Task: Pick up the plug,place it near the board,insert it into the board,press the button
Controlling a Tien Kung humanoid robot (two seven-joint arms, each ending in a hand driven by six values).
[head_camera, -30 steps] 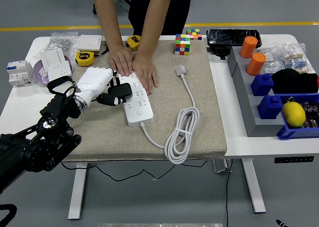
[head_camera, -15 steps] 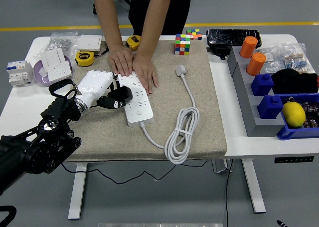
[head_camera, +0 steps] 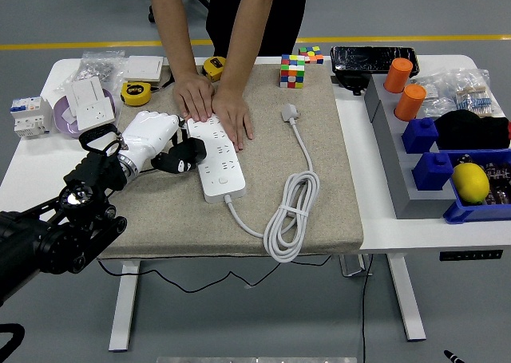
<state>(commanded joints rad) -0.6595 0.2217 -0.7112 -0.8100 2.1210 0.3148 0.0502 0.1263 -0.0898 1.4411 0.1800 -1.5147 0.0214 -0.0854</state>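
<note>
Grey floor with a yellow line runs behind the white bench (head_camera: 375,235), where a beige mat (head_camera: 319,187) carries the white power strip (head_camera: 215,159). A person's hands (head_camera: 214,104) press flat on the strip's far end, steadying it. The robot's left hand (head_camera: 156,136), white-shelled, has its fingers curled around the black plug (head_camera: 185,154), which sits at the strip's left edge. Over the last second the plug has slid slightly left and lower, off the sockets rather than into them, so I'd judge insertion isn't done and another alignment is needed. The strip's own white cable (head_camera: 291,211) lies coiled to the right. No right hand shows.
</note>
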